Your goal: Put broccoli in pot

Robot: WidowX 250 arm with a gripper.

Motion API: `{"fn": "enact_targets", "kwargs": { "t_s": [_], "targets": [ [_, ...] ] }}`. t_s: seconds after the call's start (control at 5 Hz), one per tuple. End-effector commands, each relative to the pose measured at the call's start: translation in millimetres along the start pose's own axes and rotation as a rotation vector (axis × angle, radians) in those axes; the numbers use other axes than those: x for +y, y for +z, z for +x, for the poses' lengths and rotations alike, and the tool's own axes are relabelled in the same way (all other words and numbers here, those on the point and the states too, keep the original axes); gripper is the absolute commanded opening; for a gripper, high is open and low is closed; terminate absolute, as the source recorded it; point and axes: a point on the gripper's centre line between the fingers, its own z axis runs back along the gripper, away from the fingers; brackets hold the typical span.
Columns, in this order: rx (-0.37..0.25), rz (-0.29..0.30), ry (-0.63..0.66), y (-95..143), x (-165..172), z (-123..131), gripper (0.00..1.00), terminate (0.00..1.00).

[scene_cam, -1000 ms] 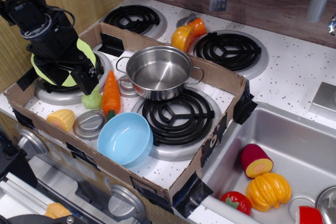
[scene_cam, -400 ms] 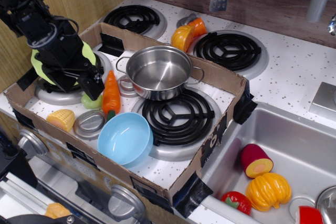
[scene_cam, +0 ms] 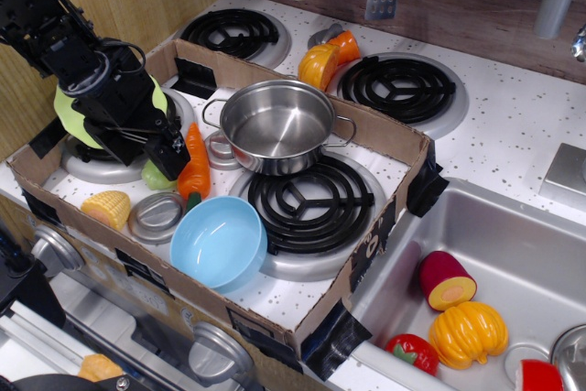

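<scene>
- Lower and further right than a second ago, the claw (scene_cam: 163, 160) now sits right over the broccoli (scene_cam: 154, 174), which has kept its place on the white top inside the cardboard tray (scene_cam: 389, 139).
- Only a small pale-green part of the broccoli shows, at the left of the black fingertips; the rest is hidden behind them.
- Whether the claw's fingers stand apart around the broccoli or are already pressed on it, I cannot tell; the black parts merge from this view.
- Just to the right, the carrot (scene_cam: 192, 164) lies touching or nearly touching the claw, upright along the tray, with its green end near the blue bowl (scene_cam: 220, 242).
- Behind the carrot, well clear of the claw, stands the pot (scene_cam: 277, 125), empty and open, partly over the front burner (scene_cam: 316, 203).
- Risk, as I judge it: the carrot is so close that a finger may land on it, pinching both things or pushing the carrot toward the bowl.
- Another risk: the broccoli is small and lumpy, so a grip off its middle could squeeze it out sideways toward the corn (scene_cam: 106, 209) or the round lid (scene_cam: 157, 216).
- On the lift, a low path could strike the pot's near handle or rim.
- The arm comes in from the upper left, over the lime plate (scene_cam: 69, 109), its wrist tilted down and to the right.
</scene>
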Motion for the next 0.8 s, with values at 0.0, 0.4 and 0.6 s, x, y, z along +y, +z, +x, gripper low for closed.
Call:
{"fn": "enact_targets", "kwargs": {
  "t_s": [0.0, 0.4, 0.6],
  "targets": [
    [-0.030, 0.089, -0.018, 10, -3, 4, 0.00, 0.00],
    [-0.004, 0.128, -0.012, 22, -3, 2, 0.00, 0.00],
    [-0.016, 0.182, -0.022, 44, -4, 8, 0.00, 0.00]
  ]
}}
